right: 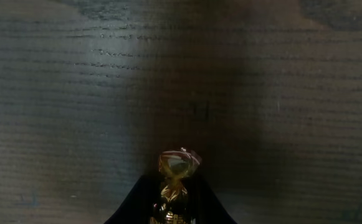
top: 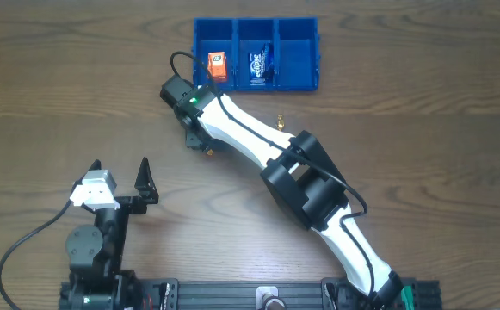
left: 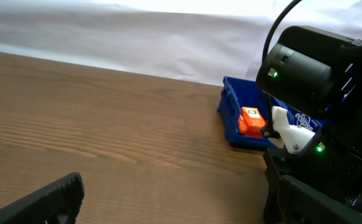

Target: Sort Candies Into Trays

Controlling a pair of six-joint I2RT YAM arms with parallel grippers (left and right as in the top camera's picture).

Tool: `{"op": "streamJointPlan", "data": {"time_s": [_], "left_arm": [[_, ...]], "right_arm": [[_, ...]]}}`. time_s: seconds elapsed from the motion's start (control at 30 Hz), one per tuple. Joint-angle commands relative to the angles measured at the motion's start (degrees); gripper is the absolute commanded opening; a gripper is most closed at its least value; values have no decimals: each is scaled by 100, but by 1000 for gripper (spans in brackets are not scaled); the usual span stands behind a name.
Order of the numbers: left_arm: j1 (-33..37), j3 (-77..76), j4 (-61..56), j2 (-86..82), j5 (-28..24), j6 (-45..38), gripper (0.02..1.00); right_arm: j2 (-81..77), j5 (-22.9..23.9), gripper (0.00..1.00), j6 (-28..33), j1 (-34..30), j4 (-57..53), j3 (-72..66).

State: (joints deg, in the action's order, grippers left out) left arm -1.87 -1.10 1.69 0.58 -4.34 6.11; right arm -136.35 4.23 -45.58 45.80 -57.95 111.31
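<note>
The blue tray [top: 297, 60] sits at the far middle of the table [top: 60, 86], its long side running left to right. Its left compartment holds an orange candy [top: 217, 66] and its middle compartment a blue candy [top: 259, 69]. A broad stretch of wood lies left of the tray and along the near side.

The right arm crosses the middle. The right end effector [right: 174, 200] hangs over table wood just near of the tray's left corner. It is clamped on a gold-wrapped candy [right: 176, 177], whose twisted top stands up between the fingers. A second gold candy [top: 280, 118] lies on the table, near of the tray and beside the right arm.

The left end effector [top: 120, 165] sits at the near left with its fingers spread, well apart from the tray.
</note>
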Motion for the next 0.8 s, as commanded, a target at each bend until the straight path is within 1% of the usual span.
{"op": "streamJointPlan", "data": {"time_s": [0.03,0.07,0.1,0.13,0.2,0.33,0.43,0.53,0.63,0.8], "left_arm": [[39,83,249,-37,-13,-35,998],[39,83,249,-37,-13,-35,998],[39,83,249,-37,-13,-35,998],[39,83,249,-37,-13,-35,998],[39,83,249,-37,-13,-35,998],[39,83,249,-37,-13,-35,998],[39,83,249,-37,-13,-35,998],[39,83,249,-37,-13,-35,998],[39,83,249,-37,-13,-35,998],[39,83,249,-37,-13,-35,998]], "right_arm": [[466,52,38,560,-284,-101,-22],[656,157,38,678,-365,-118,-22],[994,433,36,846,-496,-181,-22],[1279,756,36,885,-616,-271,-22],[1714,1165,36,1095,-831,-350,-15],[2330,1775,36,1394,-1432,-284,57],[2393,1845,36,1860,-1902,153,55],[2229,1843,36,2210,-2227,654,48],[2026,1803,36,2319,-2343,981,46],[1565,1794,36,2317,-2529,1486,46]]}}
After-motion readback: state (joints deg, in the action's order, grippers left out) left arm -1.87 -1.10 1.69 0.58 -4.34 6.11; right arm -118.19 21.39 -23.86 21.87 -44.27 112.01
